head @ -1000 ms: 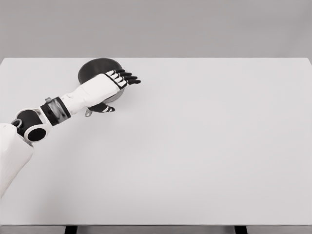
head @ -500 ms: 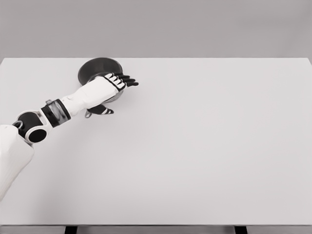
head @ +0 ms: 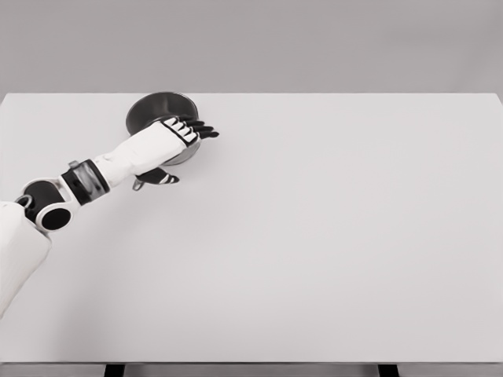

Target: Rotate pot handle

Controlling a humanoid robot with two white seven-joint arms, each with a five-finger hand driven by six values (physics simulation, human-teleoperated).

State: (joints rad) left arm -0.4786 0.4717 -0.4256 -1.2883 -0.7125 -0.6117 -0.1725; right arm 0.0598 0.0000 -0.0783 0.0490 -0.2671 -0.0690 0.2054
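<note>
Round dark metal pot (head: 156, 108) near the far left edge of a smooth white tabletop (head: 330, 236), left hand (head: 177, 137) over its near rim, fingers extended, grasping nothing, broad bare surface to the right

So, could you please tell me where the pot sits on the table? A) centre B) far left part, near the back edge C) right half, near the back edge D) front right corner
B: the dark pot sits at the table's far left, near the back edge, with the left hand over it.
</note>
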